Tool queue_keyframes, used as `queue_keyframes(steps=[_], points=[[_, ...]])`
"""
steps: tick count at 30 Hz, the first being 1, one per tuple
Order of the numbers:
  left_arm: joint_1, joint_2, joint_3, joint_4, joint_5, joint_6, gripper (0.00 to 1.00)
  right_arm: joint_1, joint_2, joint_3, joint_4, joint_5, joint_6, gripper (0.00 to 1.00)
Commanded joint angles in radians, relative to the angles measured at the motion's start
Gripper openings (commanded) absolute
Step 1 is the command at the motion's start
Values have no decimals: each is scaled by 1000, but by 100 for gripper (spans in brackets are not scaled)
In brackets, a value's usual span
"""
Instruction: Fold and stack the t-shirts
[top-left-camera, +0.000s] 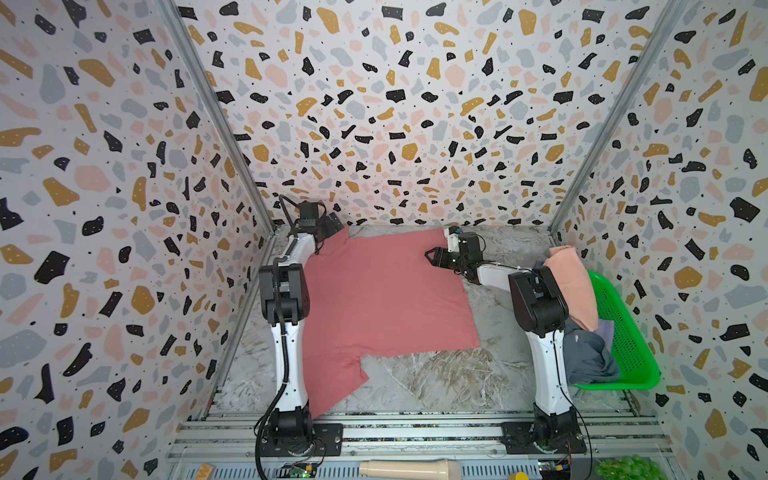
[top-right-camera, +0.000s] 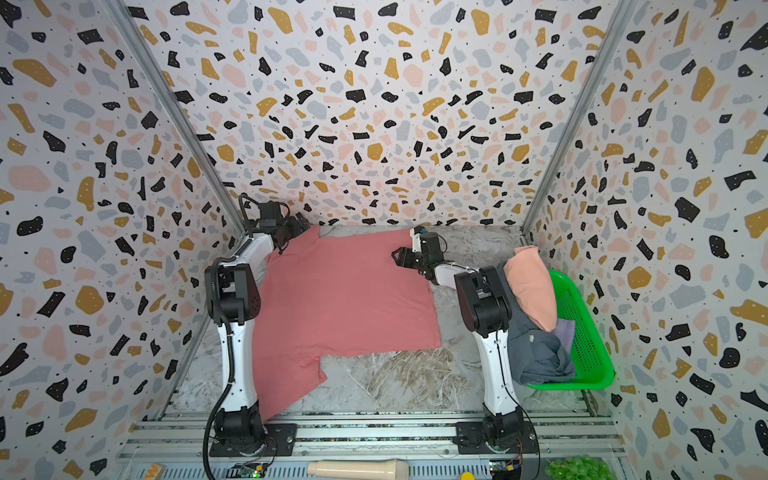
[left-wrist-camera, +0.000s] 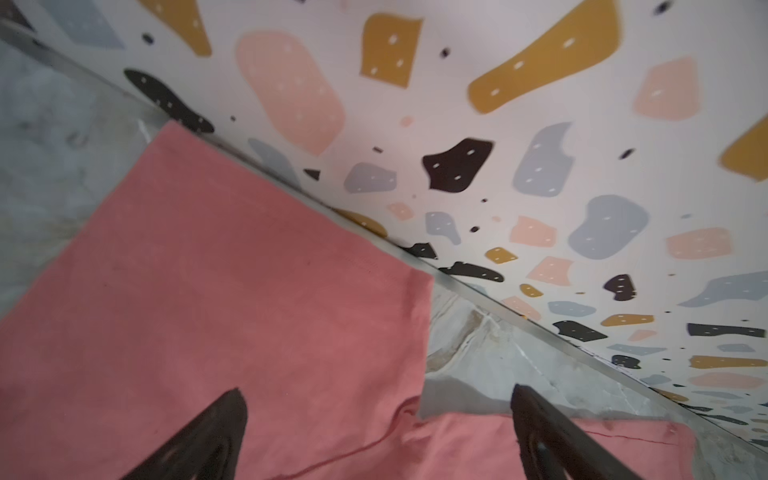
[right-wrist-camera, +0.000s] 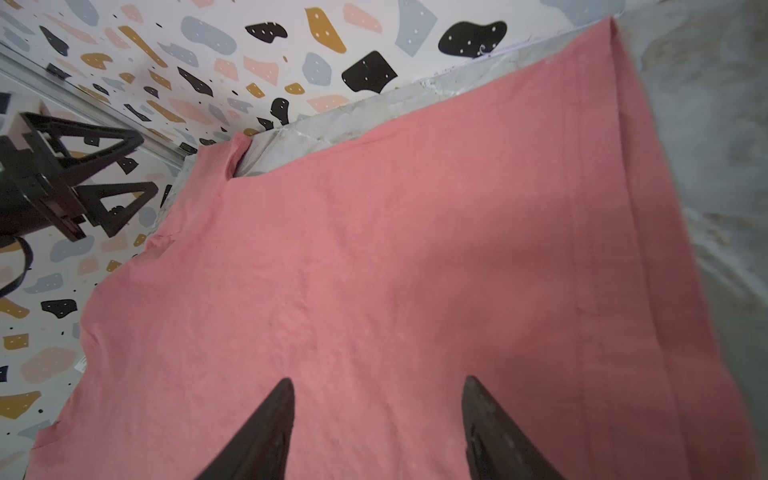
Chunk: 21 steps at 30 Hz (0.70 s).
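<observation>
Top views were checked first: the rose-red t-shirt (top-left-camera: 386, 299) was seen spread flat on the marble table (top-left-camera: 415, 386), with one sleeve at the far left corner, the other at the near left, and the hem edge on the right. No fold was visible in it, so the step in hand was judged to be the first fold of the first shirt, with stacking not yet begun. The left gripper (top-left-camera: 333, 223) was held over the far sleeve by the back wall; in the left wrist view its jaws were seen wide apart with nothing between them. The right gripper (top-left-camera: 433, 257) was held over the far right part of the shirt, near the hem; in the right wrist view (right-wrist-camera: 378, 380) its jaws were apart and empty, and whether cloth was touched could not be told. The peach t-shirt (top-left-camera: 569, 282), slate blue-grey t-shirt (top-left-camera: 588, 357) and lavender t-shirt (top-left-camera: 607, 332) were left bunched in and over the green basket (top-left-camera: 631, 332), at the right. For the next move, both grippers were judged to need lowering and closing on the far edge, so that edge could be carried over the body evenly.
</observation>
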Motion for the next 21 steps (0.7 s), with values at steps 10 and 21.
queue_keyframes(steps=[10, 21], points=[[14, 167, 78, 124, 90, -127, 100, -9, -173, -331, -63, 85, 103, 64], [14, 181, 92, 427, 357, -201, 100, -87, -282, -478, 9, 108, 11, 64]])
